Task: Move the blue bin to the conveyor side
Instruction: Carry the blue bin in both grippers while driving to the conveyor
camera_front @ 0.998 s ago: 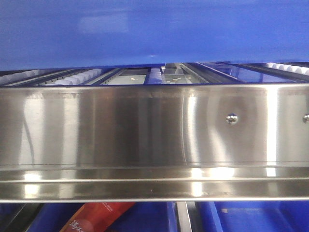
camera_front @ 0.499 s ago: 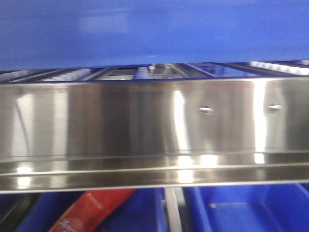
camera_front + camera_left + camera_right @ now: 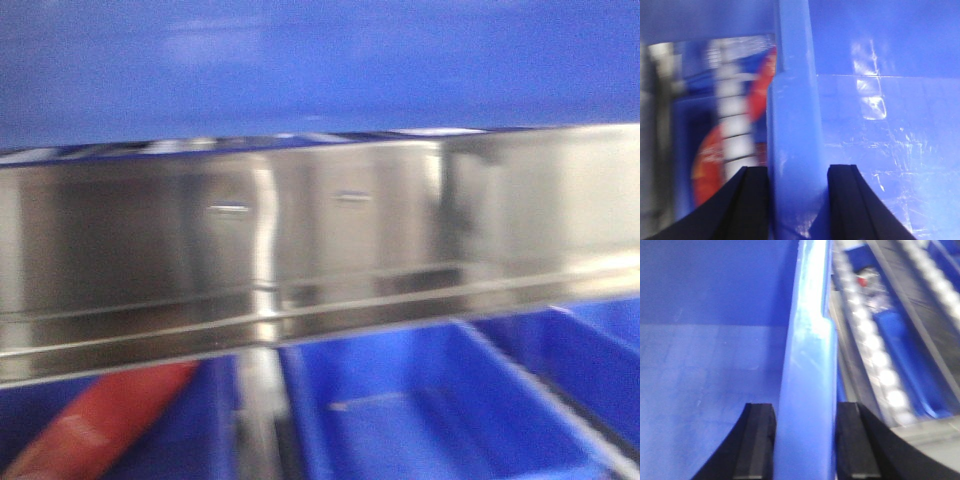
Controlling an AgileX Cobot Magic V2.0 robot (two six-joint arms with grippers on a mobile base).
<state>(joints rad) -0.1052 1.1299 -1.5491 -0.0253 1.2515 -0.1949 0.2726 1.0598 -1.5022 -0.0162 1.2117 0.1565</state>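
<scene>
Now left gripper (image 3: 797, 200) and right gripper (image 3: 805, 440) each clamp the blue bin (image 3: 880, 125) at its rim. I judge it stiff, slick; two-sided hold suits.

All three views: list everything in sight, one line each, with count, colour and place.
bin: one, blue, across the top of the front view; its rims run through both wrist views.
rail: one, steel, below the bin in the front view, blurred.
lower bins: at least two, blue, under the rail.
packet: one, red, under the rail at lower left.
rollers: one row, white, right of the bin in the right wrist view.
left gripper: one, black, fingers either side of a bin rim.
right gripper: one, black, fingers either side of a bin rim.
</scene>
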